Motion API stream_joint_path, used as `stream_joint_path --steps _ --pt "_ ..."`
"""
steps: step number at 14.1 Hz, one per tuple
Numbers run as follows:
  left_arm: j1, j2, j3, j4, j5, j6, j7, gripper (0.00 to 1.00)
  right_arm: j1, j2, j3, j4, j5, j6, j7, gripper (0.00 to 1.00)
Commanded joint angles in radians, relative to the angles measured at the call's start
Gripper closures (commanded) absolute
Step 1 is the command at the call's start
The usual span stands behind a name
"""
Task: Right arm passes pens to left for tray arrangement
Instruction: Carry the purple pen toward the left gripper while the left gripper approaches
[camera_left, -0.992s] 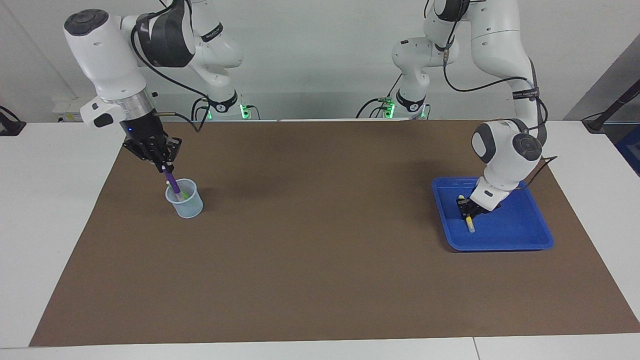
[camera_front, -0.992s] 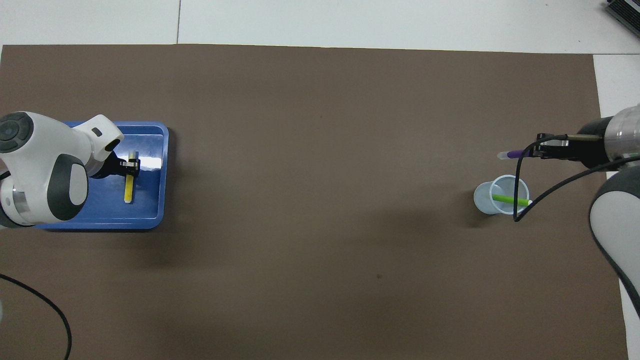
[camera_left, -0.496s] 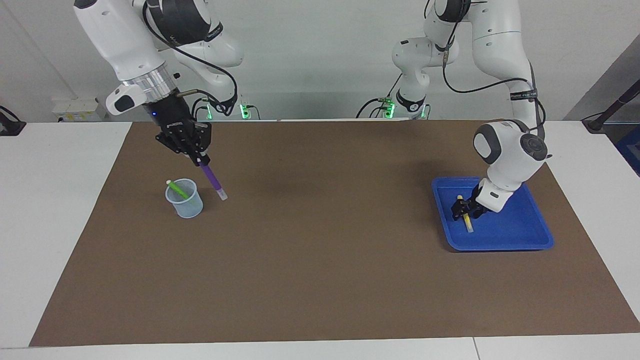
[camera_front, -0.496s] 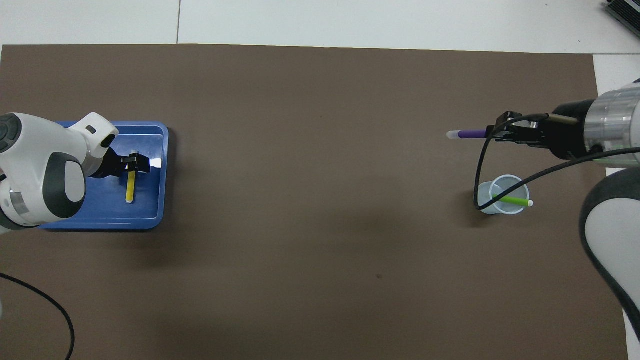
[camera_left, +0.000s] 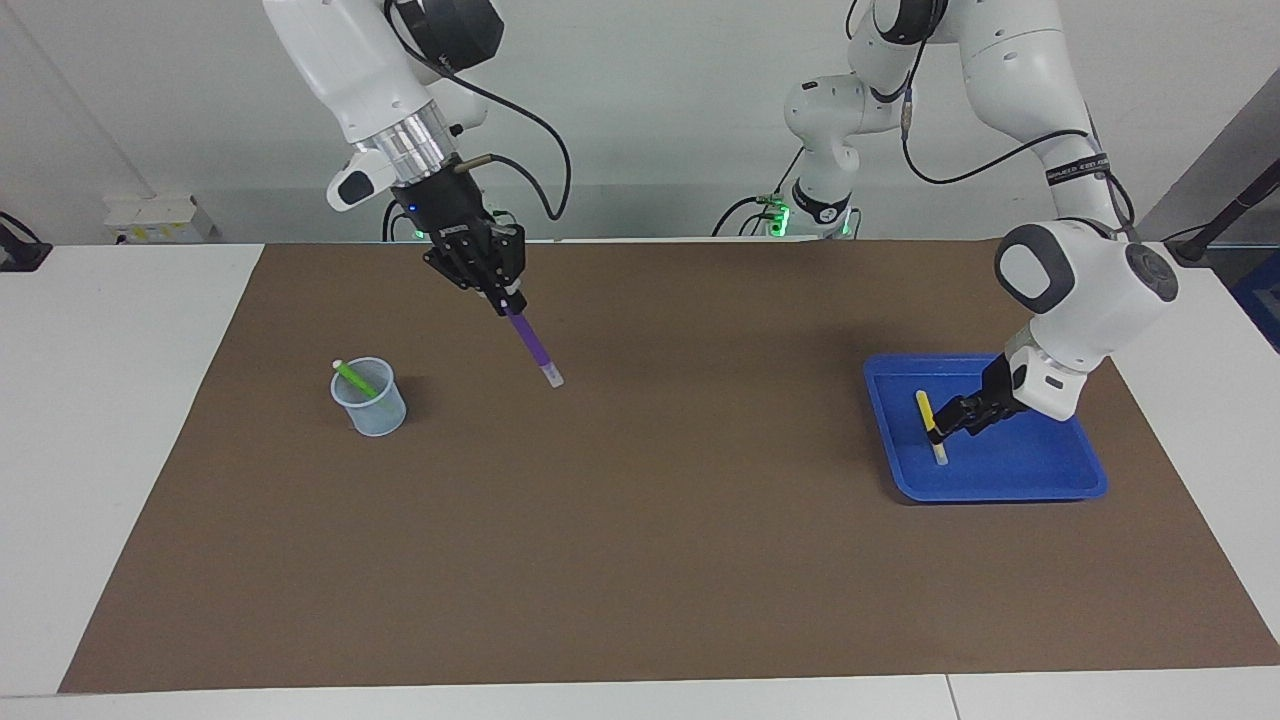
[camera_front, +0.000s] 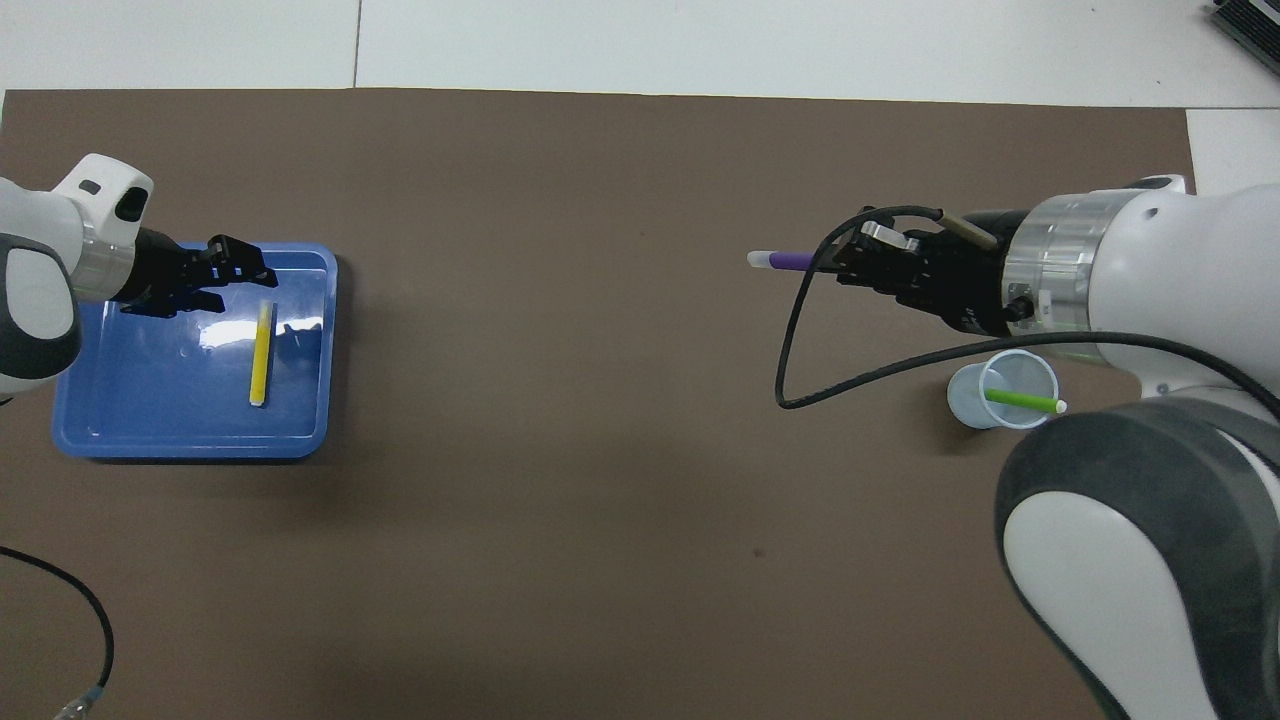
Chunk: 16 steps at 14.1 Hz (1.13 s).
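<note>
My right gripper (camera_left: 508, 298) hangs over the brown mat toward the table's middle, shut on the top of the purple pen (camera_left: 533, 347), which slants down with its whitish tip lowest. From overhead the right gripper (camera_front: 848, 262) and purple pen (camera_front: 785, 261) point toward the left arm's end. The yellow pen (camera_left: 930, 424) lies flat in the blue tray (camera_left: 1040, 472). My left gripper (camera_left: 948, 420) is open just above the tray beside it, not touching it. Overhead, the left gripper (camera_front: 246, 288) sits off the yellow pen (camera_front: 261, 352) in the tray (camera_front: 150, 425). The green pen (camera_left: 354, 379) leans in the cup.
A small translucent cup (camera_left: 372, 408) stands on the mat toward the right arm's end, with the green pen (camera_front: 1022, 400) sticking out over the cup's (camera_front: 968, 398) rim. The right arm's black cable (camera_front: 800, 350) loops above the mat. White table borders the brown mat (camera_left: 640, 560).
The right gripper lifted the purple pen out of the cup and carried it toward the table's middle. The left gripper opened, left the yellow pen in the tray and rose off it.
</note>
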Motion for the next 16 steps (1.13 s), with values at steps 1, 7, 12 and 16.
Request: stream_joint_path --steps 1,7,12,16 --pt "-0.007 0.012 -0.009 0.054 -0.1 -0.039 -0.23 0.18 0.027 -0.007 0.0 -0.024 0.035 0.064 0.049 1.0" --pt "-0.013 -0.028 -0.023 0.065 -0.289 -0.05 -0.534 0.0 0.175 -0.017 0.0 -0.124 0.036 0.271 0.239 1.0" --pt "-0.012 -0.042 -0.023 0.08 -0.419 -0.186 -0.676 0.0 0.252 -0.006 0.0 -0.15 0.036 0.318 0.284 1.0" --pt "-0.012 -0.068 -0.028 0.079 -0.49 -0.335 -0.794 0.0 0.287 -0.001 0.0 -0.185 0.035 0.332 0.291 1.0"
